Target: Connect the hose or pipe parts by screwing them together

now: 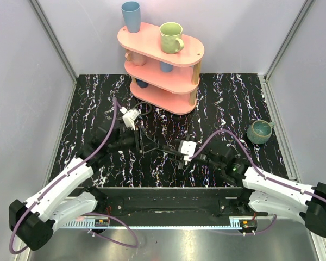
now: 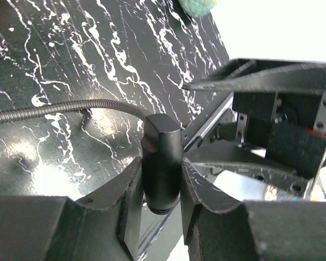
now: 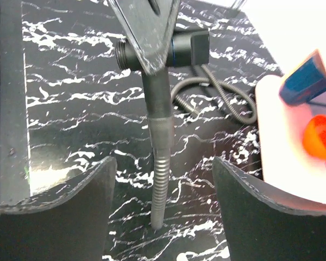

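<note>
In the left wrist view my left gripper is shut on a black cylindrical fitting with a threaded lower end. A ribbed grey hose leaves the fitting to the left across the marbled table. In the right wrist view my right gripper stands open, a straight ribbed hose length running untouched between its fingers. That length rises through a smooth sleeve to the black fitting body, which the left gripper's finger partly covers. From above, the left gripper and right gripper face each other mid-table.
More hose loops on the table behind the fitting. A pink three-tier shelf with cups stands at the back centre, its lowest tier close to the right gripper. A green mug sits at the right.
</note>
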`<action>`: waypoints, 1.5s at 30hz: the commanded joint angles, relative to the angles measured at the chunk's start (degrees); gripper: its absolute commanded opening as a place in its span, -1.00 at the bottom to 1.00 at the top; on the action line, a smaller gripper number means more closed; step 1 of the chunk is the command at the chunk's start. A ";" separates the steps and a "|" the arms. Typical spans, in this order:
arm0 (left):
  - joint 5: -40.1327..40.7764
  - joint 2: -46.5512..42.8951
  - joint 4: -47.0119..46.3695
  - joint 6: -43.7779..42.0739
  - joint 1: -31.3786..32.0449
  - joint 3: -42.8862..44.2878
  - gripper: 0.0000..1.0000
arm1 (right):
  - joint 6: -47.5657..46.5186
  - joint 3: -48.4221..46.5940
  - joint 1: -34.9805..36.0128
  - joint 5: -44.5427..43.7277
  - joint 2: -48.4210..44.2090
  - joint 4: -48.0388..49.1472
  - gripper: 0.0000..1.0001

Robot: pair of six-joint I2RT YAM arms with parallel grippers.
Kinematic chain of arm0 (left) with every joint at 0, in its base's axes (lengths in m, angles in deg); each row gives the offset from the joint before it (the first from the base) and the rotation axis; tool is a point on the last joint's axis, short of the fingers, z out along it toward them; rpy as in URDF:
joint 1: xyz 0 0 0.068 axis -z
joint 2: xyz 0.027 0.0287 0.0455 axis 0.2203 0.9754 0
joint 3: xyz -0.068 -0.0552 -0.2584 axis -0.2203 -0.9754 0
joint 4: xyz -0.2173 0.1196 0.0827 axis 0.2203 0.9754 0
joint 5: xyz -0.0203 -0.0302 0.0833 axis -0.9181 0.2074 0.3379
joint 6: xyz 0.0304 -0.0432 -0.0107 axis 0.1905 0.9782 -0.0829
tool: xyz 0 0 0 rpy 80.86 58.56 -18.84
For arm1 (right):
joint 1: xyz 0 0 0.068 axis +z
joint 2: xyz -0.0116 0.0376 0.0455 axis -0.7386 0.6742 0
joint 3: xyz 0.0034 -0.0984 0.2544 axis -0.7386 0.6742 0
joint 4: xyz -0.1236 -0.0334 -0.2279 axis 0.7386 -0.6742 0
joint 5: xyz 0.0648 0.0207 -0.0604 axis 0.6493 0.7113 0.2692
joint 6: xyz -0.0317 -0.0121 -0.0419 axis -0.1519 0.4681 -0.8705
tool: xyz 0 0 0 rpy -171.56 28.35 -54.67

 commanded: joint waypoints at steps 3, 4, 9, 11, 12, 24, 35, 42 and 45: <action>7.13 -2.52 -0.59 18.65 -0.40 2.94 -1.00 | -8.30 2.29 4.72 -7.84 0.27 12.38 0.55; 6.87 -2.61 -0.50 19.80 -0.40 2.94 -1.00 | -8.83 2.64 5.16 -8.18 0.27 15.18 0.56; 5.47 -3.23 -0.06 26.83 -0.58 2.94 -1.00 | -11.47 0.19 7.62 -9.68 3.43 14.68 0.53; 5.20 -3.49 -0.68 29.37 -0.58 2.76 -1.00 | -12.26 0.01 7.80 -10.03 5.27 15.82 0.51; 4.68 -3.76 -0.85 29.82 -0.67 2.85 -1.00 | -12.52 -0.08 7.98 -10.47 5.98 16.17 0.50; 1.08 -2.97 -1.73 34.14 -0.67 1.79 -1.00 | -15.87 -2.97 8.33 -12.06 10.90 20.22 0.16; -7.44 -0.95 -8.51 1.84 -0.67 2.85 -1.00 | -13.85 -11.49 8.07 -2.40 9.33 2.40 -1.00; -9.20 1.86 2.74 -29.47 -0.58 7.59 -1.00 | -13.05 -20.19 6.66 7.72 11.52 -17.72 -1.00; -12.37 2.13 2.66 -37.39 -0.41 8.12 -1.00 | -12.79 -22.92 5.78 10.26 13.80 -21.60 -1.00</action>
